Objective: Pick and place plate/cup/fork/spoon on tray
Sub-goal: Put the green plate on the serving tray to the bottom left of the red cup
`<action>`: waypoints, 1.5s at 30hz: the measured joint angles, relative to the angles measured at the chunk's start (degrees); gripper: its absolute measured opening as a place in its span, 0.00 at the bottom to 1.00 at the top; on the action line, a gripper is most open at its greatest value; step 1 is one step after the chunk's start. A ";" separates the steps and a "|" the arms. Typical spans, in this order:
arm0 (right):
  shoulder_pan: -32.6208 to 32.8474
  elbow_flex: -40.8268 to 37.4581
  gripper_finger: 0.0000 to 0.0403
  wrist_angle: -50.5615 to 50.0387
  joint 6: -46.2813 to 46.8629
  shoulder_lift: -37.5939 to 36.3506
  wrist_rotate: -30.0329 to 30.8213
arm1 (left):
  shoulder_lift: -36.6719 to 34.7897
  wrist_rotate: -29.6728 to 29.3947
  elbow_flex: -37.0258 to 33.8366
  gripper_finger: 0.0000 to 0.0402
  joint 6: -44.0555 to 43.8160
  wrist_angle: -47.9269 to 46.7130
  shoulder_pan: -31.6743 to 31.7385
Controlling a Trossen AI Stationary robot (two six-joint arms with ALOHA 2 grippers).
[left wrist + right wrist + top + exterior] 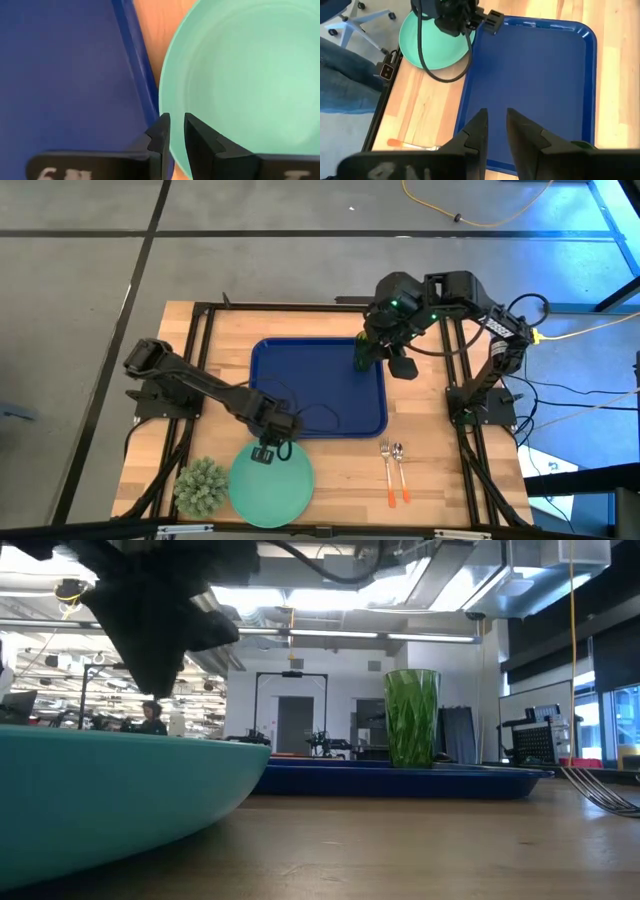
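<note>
- Filling the lower left of the low view, the plate (110, 795) is nearest; the left gripper (177, 132) has its fingers part open above the rim, beside the tray.
- At the centre of the high view lies the tray (300, 380), with the cup (366, 352) upright at its upper right.
- Above the cup hangs the right gripper (495, 127), fingers released.
- Fork (386, 472) and spoon (401, 472) lie lower right.

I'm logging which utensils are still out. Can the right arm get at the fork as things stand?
Probably yes. The fork lies beside the spoon on bare table on the right arm's side, nothing over it. The right gripper is up at the cup on the tray.
</note>
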 joint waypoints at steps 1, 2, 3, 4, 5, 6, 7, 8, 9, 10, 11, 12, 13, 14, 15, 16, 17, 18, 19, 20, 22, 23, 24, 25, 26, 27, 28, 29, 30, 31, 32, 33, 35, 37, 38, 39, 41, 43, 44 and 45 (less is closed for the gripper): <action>0.00 0.00 0.18 0.00 0.00 0.00 0.00 | 0.25 -0.02 0.00 0.12 0.04 0.43 0.03; 0.00 -0.01 0.18 -0.02 0.00 0.00 -0.01 | 0.47 -0.02 0.00 0.12 0.04 0.75 0.05; 0.00 -0.01 0.18 -0.02 0.00 0.00 -0.01 | 0.70 -0.02 0.00 0.12 0.04 1.11 0.05; 0.00 -0.01 0.18 -0.01 0.00 0.00 0.00 | 0.97 -0.03 0.00 0.12 0.04 1.18 0.03; 0.00 0.00 0.18 -0.03 0.00 0.00 -0.02 | 1.31 -0.01 -0.11 0.12 0.04 1.27 0.03; 0.00 -0.01 0.18 -0.02 -0.02 0.00 -0.04 | 1.54 -0.02 -0.40 0.12 0.05 1.56 0.03; -0.02 0.01 0.18 -0.03 0.00 0.00 -0.04 | 1.65 -0.01 -0.88 0.12 0.04 1.97 0.03; -0.02 -0.01 0.18 -0.04 0.00 0.00 -0.04 | 1.76 0.01 -1.40 0.12 0.06 2.72 0.03; 0.00 -0.01 0.18 -0.03 0.00 0.00 -0.06 | 1.91 0.05 -1.91 0.12 0.07 3.80 0.00; -0.02 -0.01 0.18 -0.04 0.00 0.00 -0.07 | 2.01 0.02 -2.35 0.12 0.07 4.34 0.00; -0.02 -0.01 0.18 -0.04 0.00 0.00 -0.07 | 2.02 -0.01 -2.79 0.12 0.05 4.55 0.03; -0.02 -0.01 0.18 -0.04 0.00 0.00 -0.09 | 2.02 -0.14 -3.10 0.12 0.06 4.88 0.03; -0.02 -0.01 0.18 -0.04 0.00 0.00 -0.09 | 2.02 -0.22 -3.25 0.12 0.04 5.56 0.03; -0.02 -0.01 0.18 -0.04 0.00 0.00 -0.09 | 2.02 -0.23 -3.30 0.11 0.05 6.12 0.03; -0.02 0.00 0.18 -0.04 0.00 0.00 -0.09 | 2.00 -0.23 -3.31 0.11 0.09 6.23 0.03; -0.02 0.00 0.18 -0.04 0.02 0.00 -0.09 | 2.00 -0.23 -3.37 0.11 0.33 6.17 0.03; -0.02 -0.01 0.18 -0.04 0.06 0.00 -0.09 | 2.00 -0.30 -3.41 0.11 0.60 6.13 0.03; -0.02 0.00 0.18 -0.04 0.07 0.00 -0.09 | 2.00 -0.44 -3.43 0.12 1.05 6.13 0.03; -0.02 -0.01 0.18 -0.04 0.09 0.00 -0.09 | 2.00 -0.59 -3.43 0.12 1.60 6.17 0.03; -0.02 -0.01 0.18 -0.04 0.10 0.00 -0.09 | 2.00 -0.95 -3.43 0.12 1.82 6.16 0.03; -0.02 -0.01 0.18 -0.04 0.15 0.00 -0.09 | 2.00 -1.63 -3.43 0.12 1.92 6.08 0.03; -0.02 0.00 0.18 -0.04 0.15 0.00 -0.09 | 2.00 -1.75 -3.43 0.12 1.95 6.09 0.03; -0.02 -0.01 0.18 -0.03 0.15 0.00 -0.09 | 2.00 -1.76 -3.43 0.12 1.96 6.05 0.03; -0.02 0.01 0.18 -0.04 0.15 0.00 -0.09 | 2.14 -1.75 -3.43 0.12 1.95 6.07 0.03; -0.02 -0.01 0.18 -0.04 0.15 0.00 -0.09 | 2.42 -1.66 -3.43 0.12 1.95 6.19 0.03; -0.02 -0.01 0.18 -0.04 0.15 0.00 -0.09 | 2.63 -1.46 -3.44 0.12 1.95 6.01 0.03; -0.02 -0.01 0.18 -0.04 0.15 0.00 -0.07 | 2.68 -1.41 -3.50 0.11 1.95 5.69 -0.06; -0.02 -0.01 0.18 -0.04 0.17 0.00 -0.08 | 2.71 -1.43 -3.49 0.11 1.97 5.83 -0.17; -0.02 -0.01 0.18 -0.04 0.17 0.00 -0.08 | 3.06 -1.43 -3.42 0.11 1.97 6.37 -0.24; -0.02 -0.01 0.18 -0.04 0.17 0.00 -0.07 | 3.40 -1.54 -3.39 0.11 1.97 6.67 -0.22; -0.02 -0.01 0.18 -0.04 0.15 0.00 -0.07 | 3.57 -1.97 -3.47 0.11 1.97 6.25 -0.24; -0.02 -0.01 0.18 -0.04 0.13 0.00 -0.07 | 3.53 -2.24 -3.52 0.11 1.99 5.90 -0.22; -0.02 -0.01 0.18 -0.04 0.13 0.00 -0.07 | 3.44 -3.10 -3.46 0.12 2.46 6.51 -0.22; -0.02 -0.01 0.18 -0.04 0.09 0.00 -0.07 | 3.44 -3.47 -3.45 0.12 3.20 6.20 -0.22; -0.02 -0.01 0.18 -0.04 0.11 0.00 -0.07 | 3.44 -3.47 -3.45 0.12 3.26 6.26 -0.22; -0.02 -0.01 0.18 -0.04 0.09 0.00 -0.07 | 3.44 -3.47 -3.45 0.12 3.28 6.30 -0.22; -0.02 -0.01 0.18 -0.04 0.09 0.00 -0.07 | 3.44 -3.42 -3.45 0.12 3.34 6.21 -0.22; -0.02 -0.01 0.18 -0.04 0.13 0.00 -0.07 | 3.81 -3.40 -3.45 0.12 3.50 6.43 -0.22; -0.02 -0.01 0.18 -0.04 0.13 0.00 -0.07 | 4.19 -3.40 -3.45 0.12 3.51 6.57 -0.22; -0.02 -0.01 0.18 -0.04 0.11 0.00 -0.05 | 4.40 -3.34 -3.48 0.12 3.50 6.25 -0.22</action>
